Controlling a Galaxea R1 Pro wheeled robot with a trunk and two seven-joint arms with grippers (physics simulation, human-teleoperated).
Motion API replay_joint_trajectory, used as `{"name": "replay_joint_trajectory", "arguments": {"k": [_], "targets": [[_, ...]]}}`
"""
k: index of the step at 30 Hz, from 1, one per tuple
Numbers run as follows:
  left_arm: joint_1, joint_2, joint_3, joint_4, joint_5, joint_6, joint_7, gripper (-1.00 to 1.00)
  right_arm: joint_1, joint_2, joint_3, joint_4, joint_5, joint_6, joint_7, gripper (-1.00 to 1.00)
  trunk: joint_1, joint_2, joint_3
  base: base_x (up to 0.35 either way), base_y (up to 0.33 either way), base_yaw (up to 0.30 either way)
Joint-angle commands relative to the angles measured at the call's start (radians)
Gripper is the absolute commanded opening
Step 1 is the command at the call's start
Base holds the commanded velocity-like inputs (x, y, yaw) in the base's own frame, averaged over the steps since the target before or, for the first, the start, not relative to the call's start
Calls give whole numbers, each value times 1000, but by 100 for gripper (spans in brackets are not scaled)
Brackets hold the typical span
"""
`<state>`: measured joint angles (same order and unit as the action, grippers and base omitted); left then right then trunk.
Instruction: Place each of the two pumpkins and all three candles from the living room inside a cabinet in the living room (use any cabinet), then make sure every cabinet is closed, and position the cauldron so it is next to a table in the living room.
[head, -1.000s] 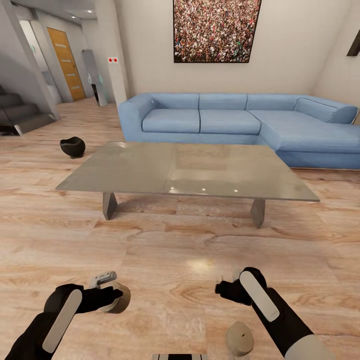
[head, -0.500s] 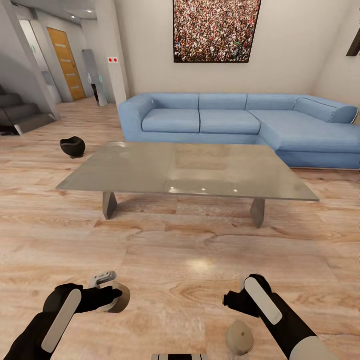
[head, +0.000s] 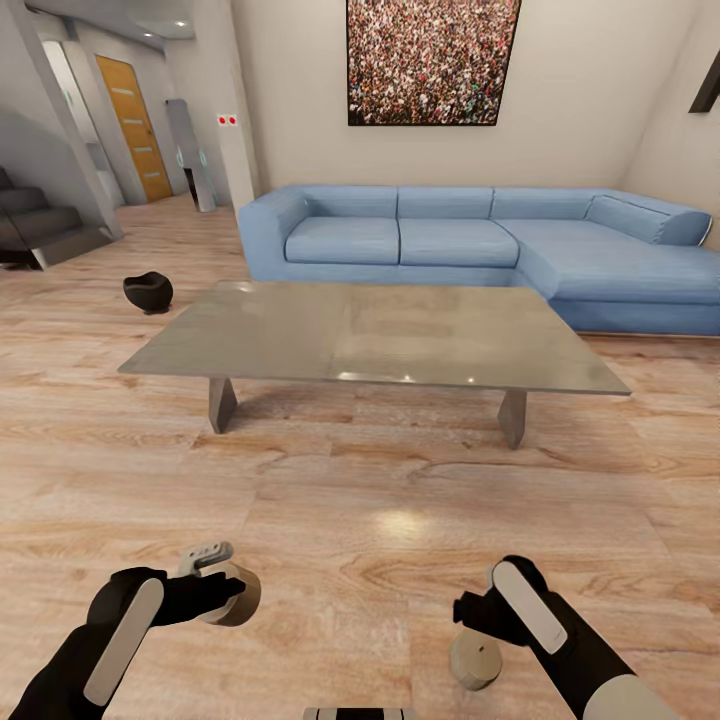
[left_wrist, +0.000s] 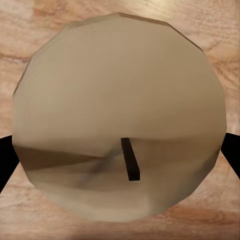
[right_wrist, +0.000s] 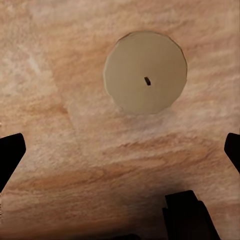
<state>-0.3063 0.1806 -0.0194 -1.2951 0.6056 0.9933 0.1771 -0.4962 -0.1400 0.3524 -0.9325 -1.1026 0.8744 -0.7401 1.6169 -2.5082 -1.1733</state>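
Note:
My left gripper hangs low over the floor at the lower left, shut on a beige candle. That candle looms large in the left wrist view, wick up, between the dark fingertips. My right gripper is open just above a second candle, which stands on the floor. In the right wrist view this candle lies ahead of the spread fingers and is not between them. The black cauldron sits on the floor beyond the far left corner of the grey table.
A blue corner sofa runs behind the table. Stairs and a hallway with an orange door lie at the far left. Wood floor stretches between me and the table. A dark part of the robot shows in the right wrist view.
My right gripper has dropped lower, closer to the floor candle. The whole view has shifted slightly, so the camera moved. The left gripper keeps its candle as before.

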Motion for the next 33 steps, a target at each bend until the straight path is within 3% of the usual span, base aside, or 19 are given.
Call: {"name": "replay_joint_trajectory", "arguments": {"k": [1,11,16,23,28,30,33], "targets": [[0,1,-2,-2,10,3,12,-100,-1,-1,4,2,-5,-2,12,100,0,0,-1,0,0,0],[0,0,-2,-3,10,4,12,-100,-1,-1,12,52,14,-81,109,100,1,-1,-9,0,0,0],[0,2,-2,-7,7,5,12,-100,-1,-1,13,55,94,-85,125,100,3,-2,-28,0,0,0],[51,7,2,-174,11,8,10,-100,-1,-1,13,101,120,-162,183,100,6,-4,-55,0,0,0],[61,9,7,-196,11,9,10,-100,-1,-1,13,123,174,-199,246,100,8,-5,-74,0,0,0],[62,10,8,-198,23,9,10,-100,-1,-1,13,124,191,-217,253,100,9,-5,-82,0,0,0],[62,25,10,-199,80,10,10,-100,-1,-1,13,125,200,-235,256,100,11,-6,-94,0,0,0]]}}
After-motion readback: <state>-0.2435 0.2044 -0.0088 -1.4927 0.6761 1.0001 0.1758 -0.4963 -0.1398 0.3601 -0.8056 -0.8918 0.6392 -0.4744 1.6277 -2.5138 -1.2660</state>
